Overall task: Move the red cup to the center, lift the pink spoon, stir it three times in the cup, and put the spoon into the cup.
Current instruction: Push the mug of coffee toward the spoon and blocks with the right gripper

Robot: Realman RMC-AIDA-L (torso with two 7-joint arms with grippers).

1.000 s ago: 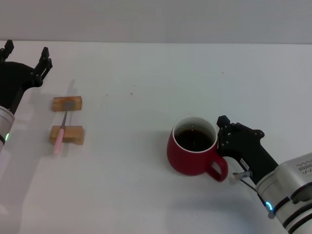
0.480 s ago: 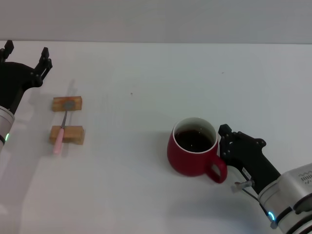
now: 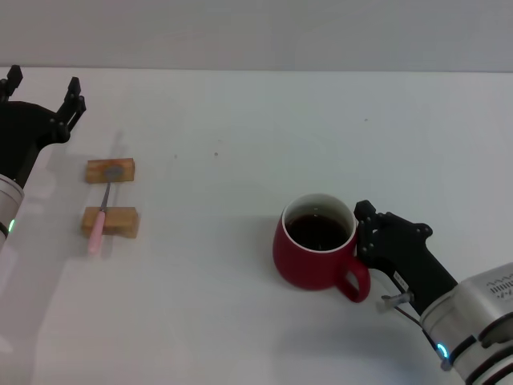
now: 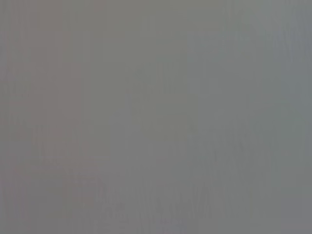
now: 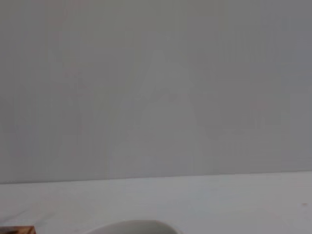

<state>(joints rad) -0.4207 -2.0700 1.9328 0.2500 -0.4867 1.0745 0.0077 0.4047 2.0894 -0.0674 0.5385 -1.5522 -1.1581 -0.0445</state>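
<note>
Fig.: Currently stage 1 of 4, cup relocation, underway. Cup [image 3: 315, 253] w/ dark liquid stood on table [image 3: 264, 144], handle toward the robot's right. R gripper [image 3: 362, 233] sat at the cup's right side, against rim and handle; whether its fingers were spread or pinching the cup could not be told from the head view. R wrist view showed only the cup's white rim [image 5: 127, 227], a corner of a block [image 5: 17, 229] and bare wall. Judged vs. the centre, the cup looked right of it, so the move appeared not finished.

Spoon [image 3: 101, 215] lay well left of the cup, bridging two wooden blocks [image 3: 111, 196]: bowl on the far block, pink handle over the near one, tip overhanging toward the robot. It appeared untouched.

L gripper [image 3: 38, 95] hung beyond and left of the blocks, far from the cup, fingers spread, holding nothing; L wrist view showed nothing usable.

Left to do, by judgement: finish centring, lift spoon, 3 stirs, leave spoon in cup.
</note>
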